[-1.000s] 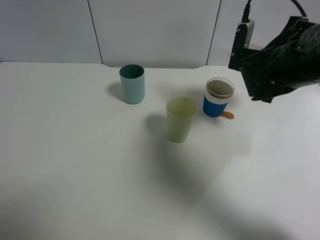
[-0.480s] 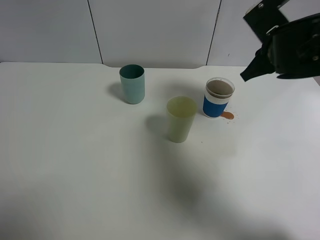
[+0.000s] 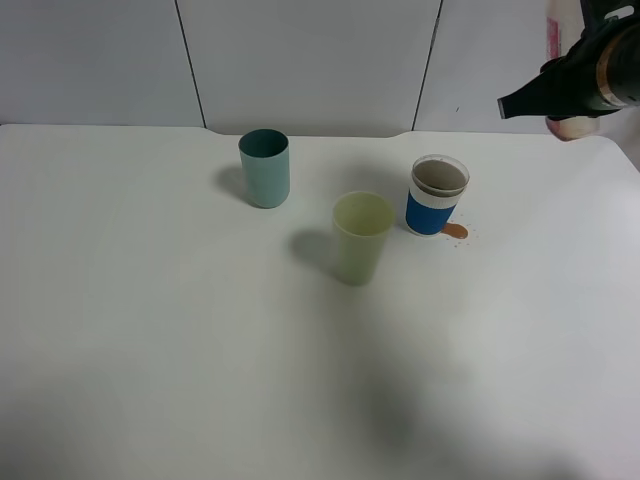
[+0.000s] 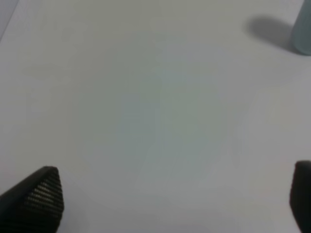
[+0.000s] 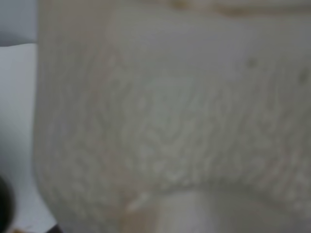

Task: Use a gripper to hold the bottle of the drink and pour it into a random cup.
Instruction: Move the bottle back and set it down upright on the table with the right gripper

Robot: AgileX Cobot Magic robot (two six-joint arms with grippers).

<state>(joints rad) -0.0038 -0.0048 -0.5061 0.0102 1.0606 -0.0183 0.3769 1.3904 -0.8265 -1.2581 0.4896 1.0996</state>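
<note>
The cup (image 3: 437, 195), white with a blue band, stands right of the table's middle with brown liquid inside. My right gripper (image 3: 580, 85) is high at the far right, above and to the right of the cup, and is shut on the bottle of the drink (image 3: 570, 127). Its pink label (image 3: 553, 35) shows above the dark jaws. In the right wrist view the translucent bottle (image 5: 170, 121) fills the frame. My left gripper (image 4: 170, 204) is open over bare table, its fingertips (image 4: 41, 196) far apart. It is out of the exterior view.
A teal tumbler (image 3: 264, 168) stands at the back middle; its edge shows in the left wrist view (image 4: 303, 29). A pale yellow-green tumbler (image 3: 360, 238) stands left of the cup. A small orange spill (image 3: 455, 231) lies by the cup's base. The white table (image 3: 200, 350) ends at the grey back wall.
My right arm has risen, away from the cup. The bottle's pink label and base now show beside the jaws.
</note>
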